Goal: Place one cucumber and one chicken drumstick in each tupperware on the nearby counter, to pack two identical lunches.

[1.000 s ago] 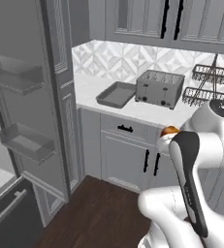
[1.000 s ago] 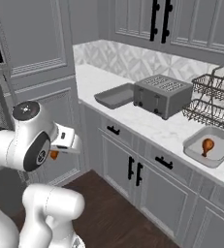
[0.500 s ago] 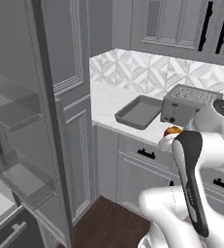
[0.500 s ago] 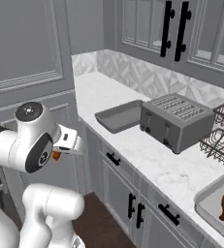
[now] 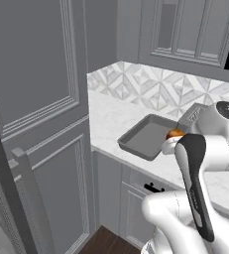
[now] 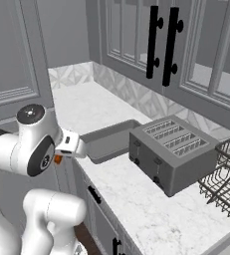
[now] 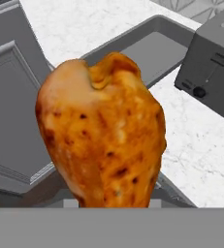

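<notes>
Fingers: clenched on the chicken drumstick [image 7: 101, 133], plump end filling the hand view.
Drumstick: in the air, short of the tupperware [image 5: 145, 136] on the tabletop [image 6: 136, 196].
Risk: letting go early could bounce it off the rim or past the tabletop edge.
Toaster [image 6: 171, 152]: just beside the tray, could catch a wide swing.

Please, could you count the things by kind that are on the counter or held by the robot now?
Chicken drumstick, held in the shut pincer: 1
Tupperware on the counter: 2
Toaster: 1
Wire dish rack: 1
Total: 5
</notes>
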